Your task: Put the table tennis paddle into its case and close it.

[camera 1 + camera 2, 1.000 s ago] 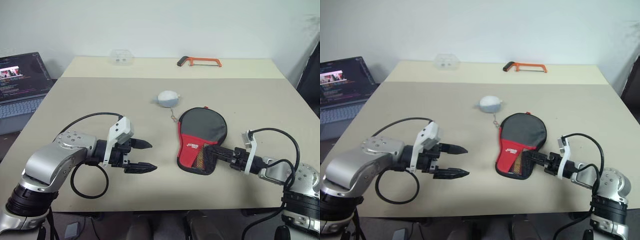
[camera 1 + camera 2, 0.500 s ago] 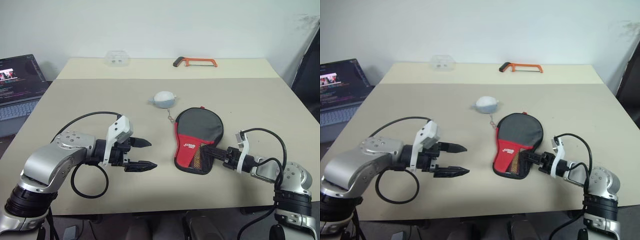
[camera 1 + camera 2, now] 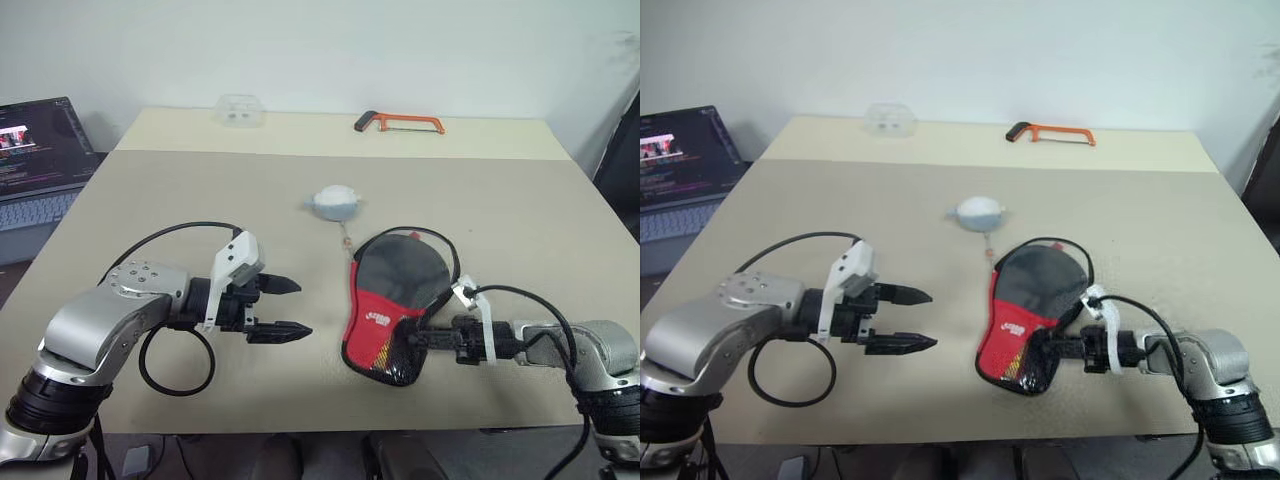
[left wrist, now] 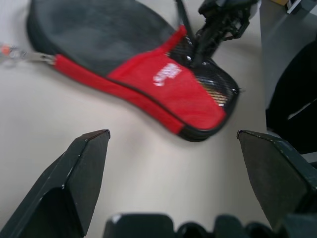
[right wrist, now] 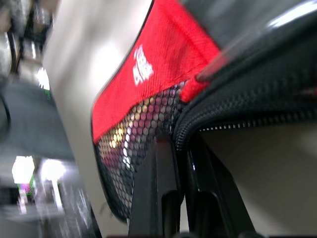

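Case [image 3: 393,305] sits on the worktop [image 3: 200,190] toward the right front, round black end pointing away from the robot, red end with mesh pocket nearest the edge. Paddle itself isn't visible as a separate object anywhere; through the mesh there's something brownish that could be the handle, so my read is it's already inside, but can't confirm from these views. Right gripper [image 3: 415,340] is pinched fully shut at the mesh/red end of the case, right where the zip teeth run in the right wrist view, and that side looks slightly lifted off the worktop. Can't tell whether it has the zip pull or just fabric and piping. Zip state: a short stretch of teeth near the fingers looks unmeshed, the rest of the seam isn't readable, but the case is still open. Judgement: insert step likely done, closing step still to be done; what's left is running the zip all the way round and letting go. Left gripper [image 3: 288,308] hovers wide open over bare worktop, well apart from the case, holding nothing. Other containers: small grey pouch [image 3: 335,201] beyond the case, a thin chain trailing from it toward the case, contents unknown; clear plastic box [image 3: 238,109] at the far edge, contents too small to read.
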